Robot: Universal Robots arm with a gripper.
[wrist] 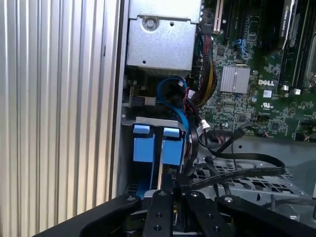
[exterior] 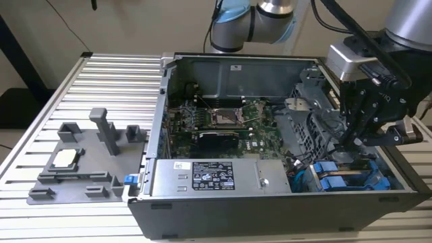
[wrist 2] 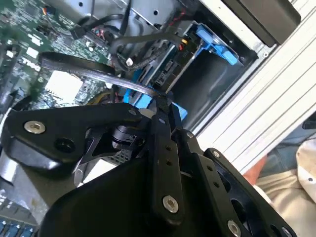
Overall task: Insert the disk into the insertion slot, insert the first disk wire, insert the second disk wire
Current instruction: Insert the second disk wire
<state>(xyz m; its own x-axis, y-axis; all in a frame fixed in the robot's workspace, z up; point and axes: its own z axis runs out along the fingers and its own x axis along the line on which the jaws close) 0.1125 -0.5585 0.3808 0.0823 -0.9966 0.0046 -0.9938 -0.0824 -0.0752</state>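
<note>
End effector [exterior: 368, 144] low inside the case at the exterior view's right, over the drive cage | its fingers are nearly closed, most likely on something | disk [exterior: 347, 177] in blue carrier sits in insertion slot [exterior: 324, 174], near right corner | black cables [wrist: 237, 163] loose beside, we judge wiring stage

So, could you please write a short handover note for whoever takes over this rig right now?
Gripper: low inside the case, over the drive cage; it most likely holds something.
Disk: two blue carriers sit side by side in the cage, so insertion looks done.
Wires: black cables lie loose beside the cage; whether either is plugged in cannot be seen.
</note>
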